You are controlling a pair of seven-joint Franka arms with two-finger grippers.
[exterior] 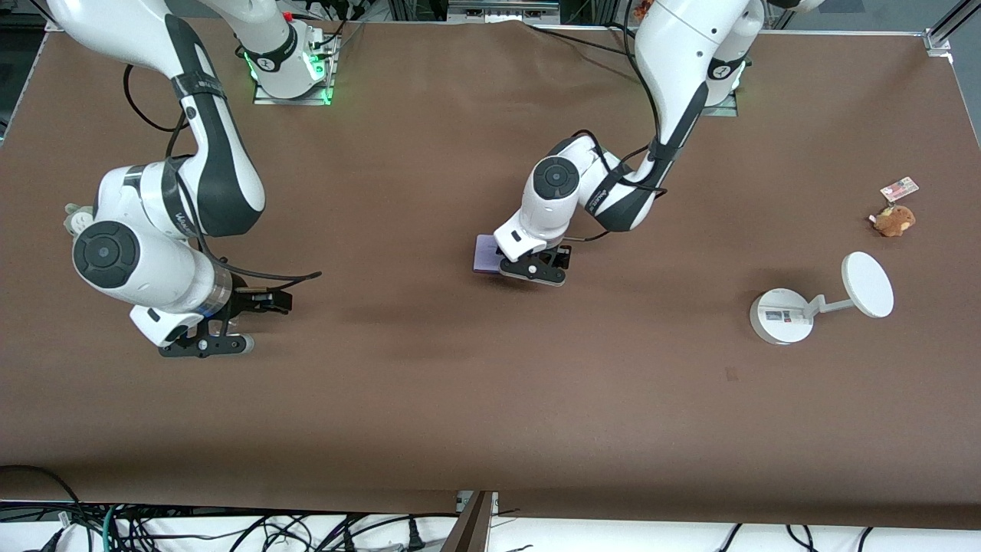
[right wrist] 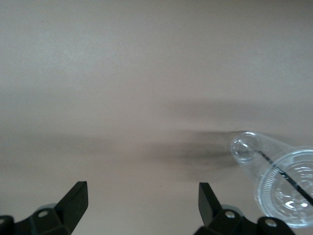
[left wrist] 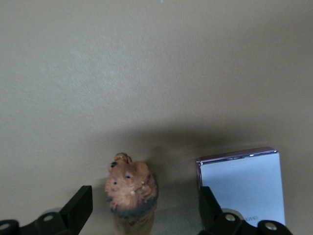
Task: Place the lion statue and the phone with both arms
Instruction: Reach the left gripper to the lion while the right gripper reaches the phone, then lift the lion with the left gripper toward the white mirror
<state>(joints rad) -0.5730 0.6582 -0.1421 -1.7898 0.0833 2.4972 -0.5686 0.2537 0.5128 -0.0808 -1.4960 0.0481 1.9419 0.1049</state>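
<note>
1. We see the left hand [exterior: 534,267] low over the middle of the desk [exterior: 429,383], its fingers [left wrist: 78,208] spread wide on either side of the lion statue [left wrist: 131,196] without touching it.
2. In the left wrist view the lion statue stands between those fingers, its maned face turned up toward the camera.
3. The phone [exterior: 486,254] lies flat on the desk just beside the left hand, toward the right arm's end; one finger overlaps its corner in the left wrist view.
4. The right hand [exterior: 222,322] waits high over the desk at the right arm's end, fingers wide and empty.
5. A clear plastic cup [right wrist: 279,171] stands upright by the right hand.
6. Toward the left arm's end we see a white stand [exterior: 782,316] with a disc, and farther from the camera a tan plush toy [exterior: 894,220] with a tag.
</note>
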